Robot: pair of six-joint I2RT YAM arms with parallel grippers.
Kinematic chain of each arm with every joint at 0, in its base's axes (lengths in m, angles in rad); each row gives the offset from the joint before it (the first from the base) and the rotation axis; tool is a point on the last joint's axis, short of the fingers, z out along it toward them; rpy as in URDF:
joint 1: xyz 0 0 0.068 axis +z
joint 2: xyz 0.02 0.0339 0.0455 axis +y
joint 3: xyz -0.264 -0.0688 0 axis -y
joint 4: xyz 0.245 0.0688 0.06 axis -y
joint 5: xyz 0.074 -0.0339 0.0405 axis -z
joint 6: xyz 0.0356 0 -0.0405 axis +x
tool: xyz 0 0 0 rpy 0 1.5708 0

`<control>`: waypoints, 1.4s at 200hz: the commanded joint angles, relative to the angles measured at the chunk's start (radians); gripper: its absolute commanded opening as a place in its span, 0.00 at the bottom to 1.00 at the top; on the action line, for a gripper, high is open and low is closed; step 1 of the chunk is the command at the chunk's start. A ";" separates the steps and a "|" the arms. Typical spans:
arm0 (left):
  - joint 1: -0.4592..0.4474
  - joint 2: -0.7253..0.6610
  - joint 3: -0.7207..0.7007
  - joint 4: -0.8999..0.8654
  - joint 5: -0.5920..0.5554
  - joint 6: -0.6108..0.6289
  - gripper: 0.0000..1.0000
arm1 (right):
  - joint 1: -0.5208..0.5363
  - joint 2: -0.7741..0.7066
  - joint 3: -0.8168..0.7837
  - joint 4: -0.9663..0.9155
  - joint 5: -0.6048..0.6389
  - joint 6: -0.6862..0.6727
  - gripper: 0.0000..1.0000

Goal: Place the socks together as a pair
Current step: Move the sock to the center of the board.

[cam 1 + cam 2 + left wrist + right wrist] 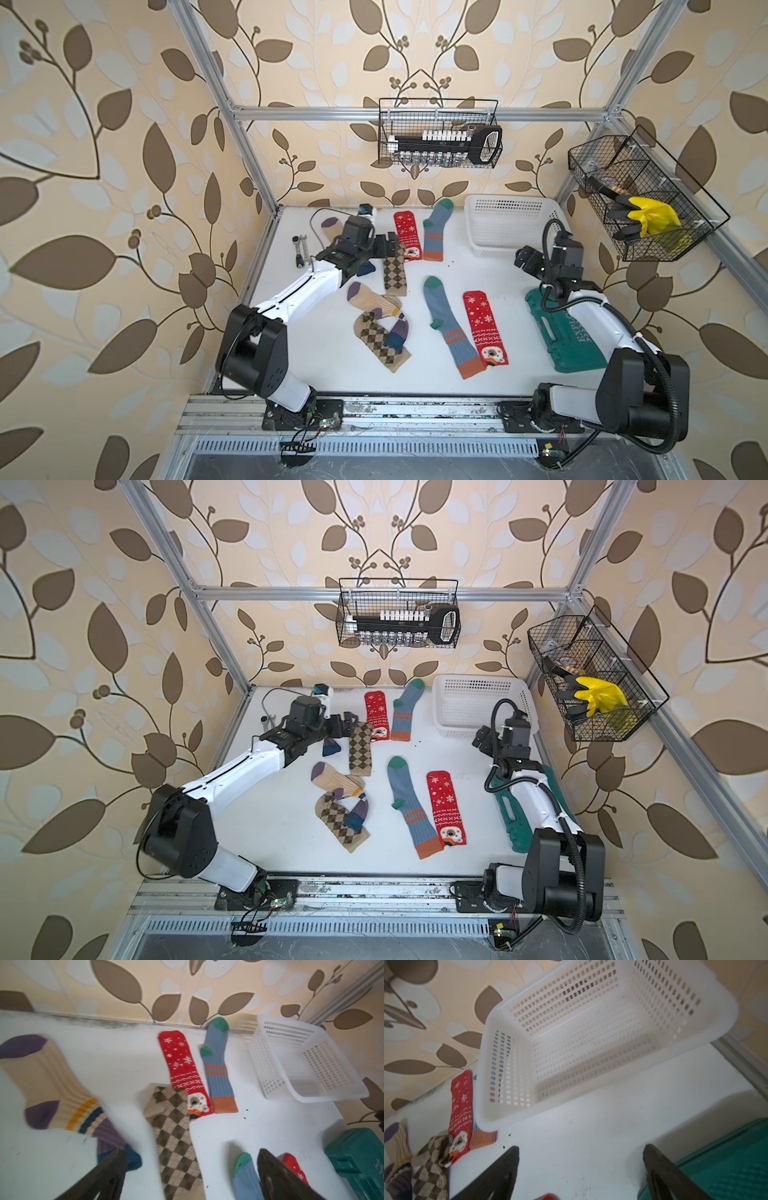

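lowest in a top view, one brown argyle sock [382, 343] lies tangled with a beige purple-toed sock [372, 300] — a pinch there could well lift both, since they overlap. just right of them a blue-grey sock [451, 328] and a red snowflake sock [485, 328] lie side by side, touching at the cuffs, yet they are no match. higher up, the left gripper [388, 246] hovers with fingers spread and empty over the second argyle sock [395, 270], whose top corner touches the far red sock [408, 235]; closing low there might drag that red one along. the right gripper [581, 1147], also spread and holding nothing, hangs over the table [591, 1115] before the white basket [509, 205] at upper right.
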 commanded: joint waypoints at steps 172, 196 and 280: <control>-0.038 0.857 0.809 -0.387 0.014 -0.097 0.87 | -0.417 0.302 0.251 0.056 -0.323 0.169 0.81; -0.036 0.887 0.851 -0.403 0.029 -0.104 0.88 | -0.415 0.296 0.257 0.052 -0.323 0.155 0.76; -0.038 0.810 0.627 -0.347 0.127 -0.192 0.76 | -0.095 0.254 0.335 -0.122 -0.194 -0.064 0.67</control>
